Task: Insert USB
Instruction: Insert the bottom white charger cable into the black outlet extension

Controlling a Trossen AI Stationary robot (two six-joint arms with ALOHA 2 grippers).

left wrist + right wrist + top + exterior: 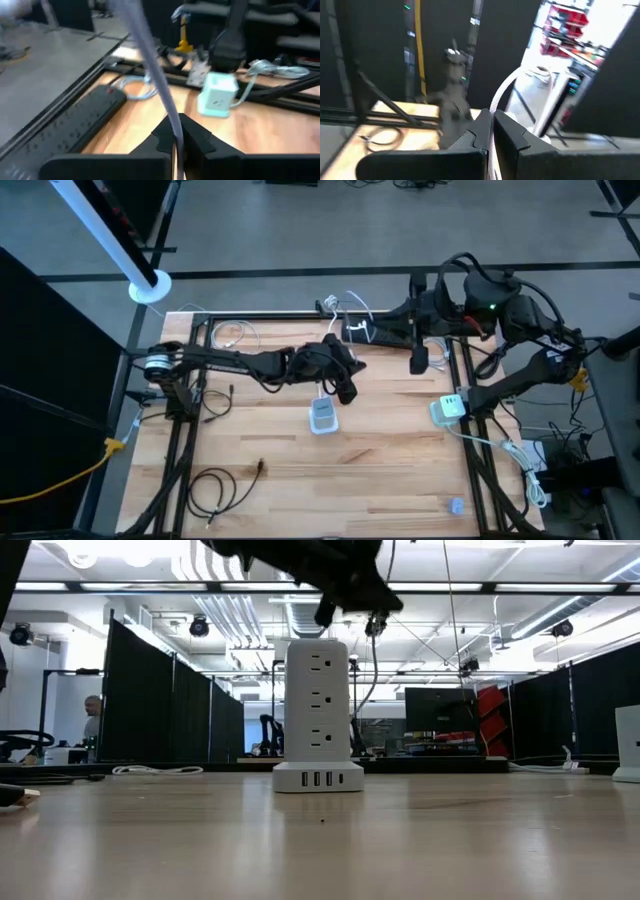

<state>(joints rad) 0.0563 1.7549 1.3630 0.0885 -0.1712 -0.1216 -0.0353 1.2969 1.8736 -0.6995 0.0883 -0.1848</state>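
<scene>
A white power tower [322, 416] stands upright on its base at the middle of the wooden table. USB ports sit in a row at its foot [318, 778]. My left gripper [346, 388] hangs just above and beside the tower's top and is shut on a white cable [155, 75]. My right gripper [352, 332] is high up near the table's far edge. It is shut on a white cable [502, 95] that loops above it. I cannot make out the USB plug for certain in any view. My left gripper pinches the white cable [173, 131] between its two fingers. The gripper points nearly level toward the table's right side. The cable is clear of the table and runs on fairly straight past the fingertips, up and away. My right gripper pinches a white cable [493, 116] between its two fingers, coming at it nearly level. Beyond the fingertips the cable rises in a slack arc and bends away, well above the table.
A second white tower [450, 408] stands at the table's right edge. A black power strip [75, 125] lies by the far frame rail. A black cable coil [215, 485] lies at the near left. White cables [235, 335] lie at the far left.
</scene>
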